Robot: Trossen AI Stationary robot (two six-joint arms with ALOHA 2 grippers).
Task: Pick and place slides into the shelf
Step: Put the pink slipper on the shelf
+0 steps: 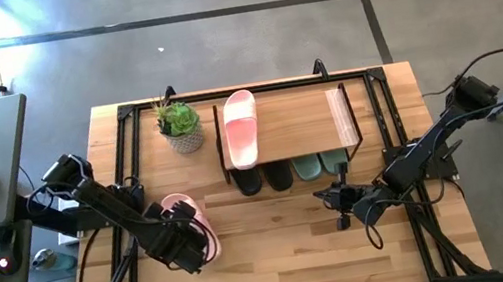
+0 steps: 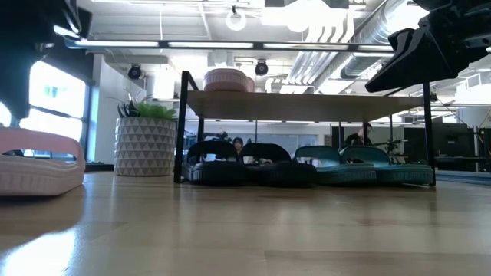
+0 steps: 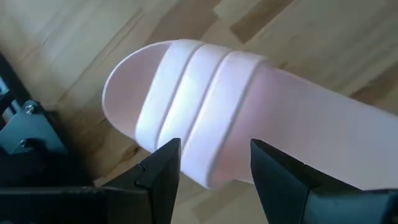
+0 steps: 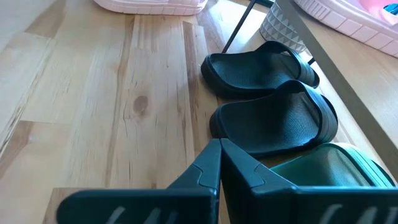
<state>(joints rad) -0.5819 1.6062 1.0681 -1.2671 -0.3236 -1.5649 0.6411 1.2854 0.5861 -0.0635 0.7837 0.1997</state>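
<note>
The left gripper [image 3: 214, 165] is hovering over the pink slide [image 1: 191, 226] on the desk [image 1: 279, 248], fingers partly open — probably about to grab; next it needs lowering and squeezing. The right gripper [image 4: 219, 163] is waiting, fingers pressed together.

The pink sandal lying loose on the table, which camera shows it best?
The left wrist view: the loose pink sandal fills the picture, straps plain, between the left pincer's open fingers. The high view shows it half hidden under that arm. The low view catches its side at the edge; the right wrist view only a sliver.
</note>
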